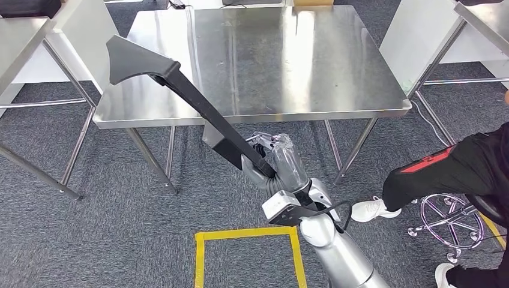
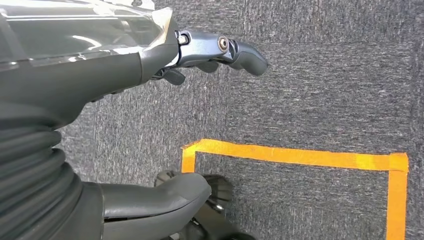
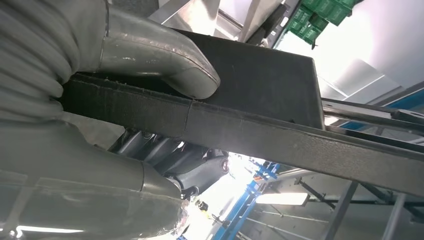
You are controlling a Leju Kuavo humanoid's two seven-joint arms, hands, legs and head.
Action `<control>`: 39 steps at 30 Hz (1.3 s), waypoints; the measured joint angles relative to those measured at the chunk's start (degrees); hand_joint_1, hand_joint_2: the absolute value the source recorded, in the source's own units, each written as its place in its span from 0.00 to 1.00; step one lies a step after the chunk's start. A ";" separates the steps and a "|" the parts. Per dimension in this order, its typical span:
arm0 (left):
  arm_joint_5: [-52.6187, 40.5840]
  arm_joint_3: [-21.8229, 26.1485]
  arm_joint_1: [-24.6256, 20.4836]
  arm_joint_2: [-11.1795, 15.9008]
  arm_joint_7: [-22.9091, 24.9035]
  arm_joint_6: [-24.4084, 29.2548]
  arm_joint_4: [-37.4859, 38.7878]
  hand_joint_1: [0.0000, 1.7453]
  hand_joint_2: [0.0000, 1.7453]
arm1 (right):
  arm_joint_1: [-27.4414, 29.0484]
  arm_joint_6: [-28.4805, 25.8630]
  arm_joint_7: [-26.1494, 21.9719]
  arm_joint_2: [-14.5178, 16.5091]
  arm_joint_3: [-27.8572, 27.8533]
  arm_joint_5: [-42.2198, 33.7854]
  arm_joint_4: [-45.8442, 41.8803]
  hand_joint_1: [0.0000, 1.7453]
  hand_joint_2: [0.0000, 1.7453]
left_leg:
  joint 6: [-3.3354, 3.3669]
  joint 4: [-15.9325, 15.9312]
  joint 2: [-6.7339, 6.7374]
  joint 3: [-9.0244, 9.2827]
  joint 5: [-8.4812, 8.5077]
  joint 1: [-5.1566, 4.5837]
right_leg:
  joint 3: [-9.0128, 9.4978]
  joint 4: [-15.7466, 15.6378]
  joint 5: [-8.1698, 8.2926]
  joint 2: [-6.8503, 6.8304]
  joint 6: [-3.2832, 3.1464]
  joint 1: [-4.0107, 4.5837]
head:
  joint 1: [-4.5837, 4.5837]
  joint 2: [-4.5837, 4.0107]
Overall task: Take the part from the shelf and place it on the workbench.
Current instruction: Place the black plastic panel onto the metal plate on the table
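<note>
Part point(image 1: 180, 90): a long black bar with a flared, wedge-shaped end, held in my right hand point(image 1: 273, 157) at lower centre of the head view. The bar runs diagonally from the hand up to the upper left of the frame, where its flared end hangs over the left near corner of the workbench point(image 1: 336, 72). I cannot tell whether that end touches the steel top or floats above it. In the right wrist view the thick grey thumb point(image 3: 165, 60) presses on one face of the part point(image 3: 280, 125) and the darker fingers point(image 3: 195, 167) wrap the opposite side, so the hand is clamped on the bar near its blocky lower end.

My left hand point(image 2: 150, 130) hangs over grey carpet point(image 2: 310, 90) in the left wrist view, fingers apart and holding nothing.

The lower end of the part is partly hidden behind the right hand in the head view.

The workbench near edge runs across the middle of the head view, just above the right hand. Yellow floor tape point(image 1: 246, 235) marks a rectangle at lower centre. A seated person point(image 1: 456, 171) and a wheeled stool base point(image 1: 450, 219) occupy the lower right. Further steel tables stand at the upper left point(image 1: 24, 42) and upper right point(image 1: 480, 18) edges.
</note>
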 joint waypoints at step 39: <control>-0.96 0.44 0.14 0.27 0.19 0.56 0.20 0.00 1.00 | -0.13 -1.04 0.47 -0.36 -1.39 0.98 -0.46 1.00 1.00 | 2.39 -15.01 0.35 4.30 9.44 -0.73 | 3.29 0.49 -3.39 0.52 1.41 0.76 | 0.04 0.00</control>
